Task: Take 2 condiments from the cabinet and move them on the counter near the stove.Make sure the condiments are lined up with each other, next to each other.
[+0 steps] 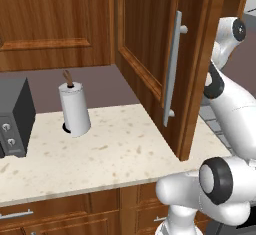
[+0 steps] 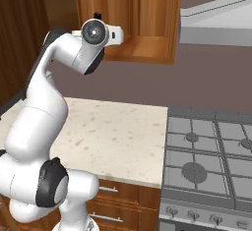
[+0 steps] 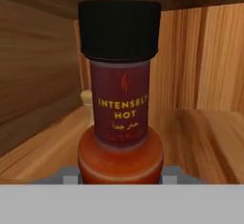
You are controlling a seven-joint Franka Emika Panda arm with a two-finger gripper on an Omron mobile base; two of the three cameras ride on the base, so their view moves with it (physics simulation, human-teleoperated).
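A dark red hot-sauce bottle (image 3: 121, 104) with a black cap stands very close in the hand view, upright on the wooden shelf inside the cabinet (image 2: 142, 23). My gripper (image 3: 121, 174) has its grey fingertips (image 3: 67, 174) against either side of the bottle's wide base, shut on it. Behind the bottle to its left peeks a tan shaker (image 3: 87, 105), further back on the shelf. In the right base view the arm reaches up with its hand (image 2: 116, 33) at the cabinet's opening. The beige counter (image 2: 113, 131) lies below, with the stove (image 2: 211, 156) to its right.
The cabinet door (image 1: 150, 54) with its silver bar handle (image 1: 172, 69) stands swung open over the counter (image 1: 115, 154). A white paper-towel roll (image 1: 75, 109) and a black toaster (image 1: 15, 116) stand at the left. A range hood (image 2: 216, 23) hangs above the stove.
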